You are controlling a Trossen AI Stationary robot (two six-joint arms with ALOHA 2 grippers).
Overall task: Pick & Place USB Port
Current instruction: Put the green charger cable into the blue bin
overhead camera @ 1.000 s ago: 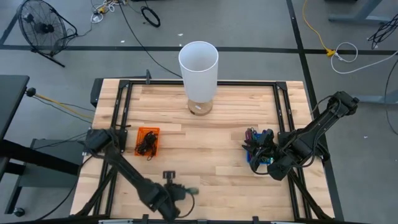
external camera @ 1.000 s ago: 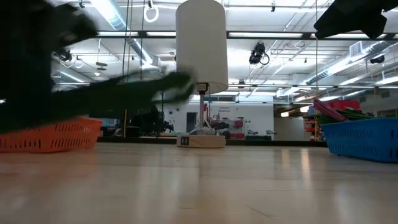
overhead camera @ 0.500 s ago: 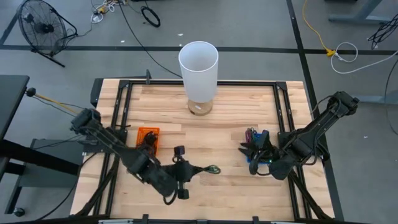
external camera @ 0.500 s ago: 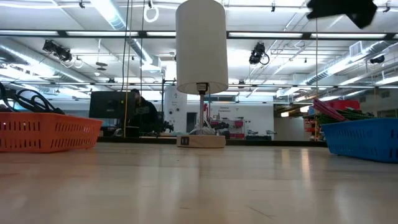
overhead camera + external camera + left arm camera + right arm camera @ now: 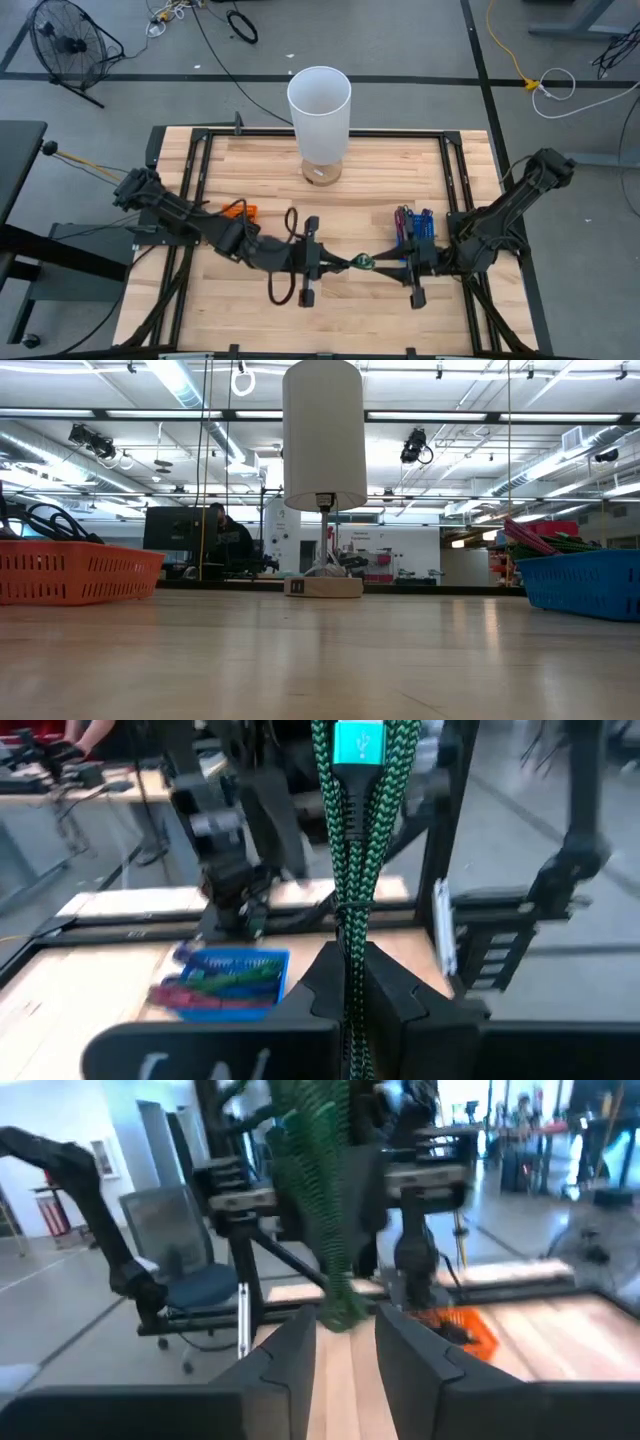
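Holding coloured cables, blue basket (image 5: 417,226) sits beside right tool (image 5: 393,266).

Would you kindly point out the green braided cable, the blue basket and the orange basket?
green braided cable (image 5: 352,870), left wrist view, braided length.
blue basket (image 5: 585,582), low view, side wall.
orange basket (image 5: 75,575), low view, side wall.

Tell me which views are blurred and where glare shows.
Right wrist view: the green cable and the left arm behind it are smeared. Left wrist view: the cable is crisp, the blue basket and room soft. Low view: ceiling lights glare on the table. High view: evenly lit, sharp.
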